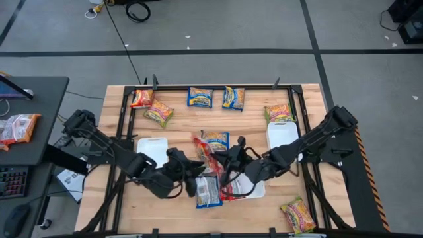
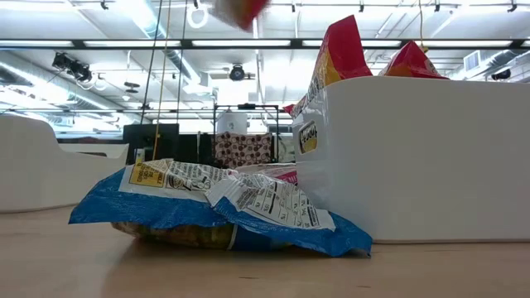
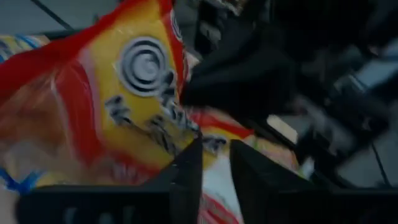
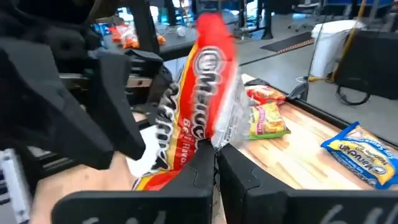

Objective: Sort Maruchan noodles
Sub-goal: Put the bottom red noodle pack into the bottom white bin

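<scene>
Right now both arms meet near the lower middle of the high view, over a red packet that stands up off the table between them. The right gripper has its two dark fingers pressed together on an edge of that red packet, whose silver side and white lettering rise above the fingers in the right wrist view. The left gripper sits just beside the same packet; its fingers stand a narrow gap apart, and the yellow and red wrapper fills the left wrist view just beyond them, but I cannot tell whether they touch it.

Below the two grippers in the high view, a blue packet lies flat on the wooden table, back side up. The low view shows it crumpled in the lower centre, close beside a white tray with more red packets poking above its rim.

Across the upper part of the high view, other packets lie spread out: two blue and yellow ones near the top centre, an orange one and a yellow-green one at upper left, another yellow-green one at upper right above a second white tray. One more yellow-green packet lies at the lower right corner. A third tray stands left of centre.
</scene>
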`<action>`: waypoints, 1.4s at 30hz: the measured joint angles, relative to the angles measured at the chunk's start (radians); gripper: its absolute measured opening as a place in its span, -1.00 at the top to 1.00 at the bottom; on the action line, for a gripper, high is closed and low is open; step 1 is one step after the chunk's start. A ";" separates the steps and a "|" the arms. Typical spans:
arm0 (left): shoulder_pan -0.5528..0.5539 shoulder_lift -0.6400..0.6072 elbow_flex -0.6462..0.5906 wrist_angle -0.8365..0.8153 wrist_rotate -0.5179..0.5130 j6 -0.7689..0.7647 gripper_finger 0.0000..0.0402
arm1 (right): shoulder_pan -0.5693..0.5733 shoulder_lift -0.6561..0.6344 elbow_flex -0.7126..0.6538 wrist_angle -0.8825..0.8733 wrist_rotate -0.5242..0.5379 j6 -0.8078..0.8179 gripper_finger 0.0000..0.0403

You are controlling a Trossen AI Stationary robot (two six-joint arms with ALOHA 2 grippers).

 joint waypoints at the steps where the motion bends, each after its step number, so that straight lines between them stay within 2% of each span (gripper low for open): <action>1: -0.009 -0.011 0.000 -0.013 0.009 0.009 0.44 | 0.005 -0.018 0.000 -0.013 -0.023 0.013 0.94; 6: -0.069 -0.042 0.000 -0.073 -0.023 0.071 0.10 | 0.023 -0.111 0.000 -0.194 -0.203 0.178 0.94; 10: -0.139 -0.033 0.000 -0.196 -0.049 0.061 -0.03 | 0.073 -0.166 0.001 -0.439 -0.285 0.384 0.95; 14: -0.186 0.039 -0.001 -0.297 -0.075 -0.002 -0.04 | 0.162 -0.162 0.001 -0.649 -0.280 0.617 0.95; 19: -0.198 0.166 -0.002 -0.274 -0.084 -0.009 -0.01 | 0.245 -0.111 0.001 -0.710 -0.228 0.807 0.95; 24: -0.170 0.313 -0.002 -0.129 -0.083 0.106 -0.01 | 0.267 -0.069 0.001 -0.784 -0.146 0.953 0.94; 29: -0.136 0.421 -0.002 -0.008 -0.050 0.196 -0.01 | 0.277 -0.036 -0.003 -0.885 -0.125 1.140 0.94; 37: -0.073 0.494 -0.002 0.003 -0.051 0.255 0.00 | 0.284 -0.027 -0.051 -0.839 -0.115 1.302 0.94; 42: -0.033 0.499 -0.001 0.014 -0.037 0.304 0.00 | 0.289 -0.005 -0.057 -0.809 -0.126 1.376 0.94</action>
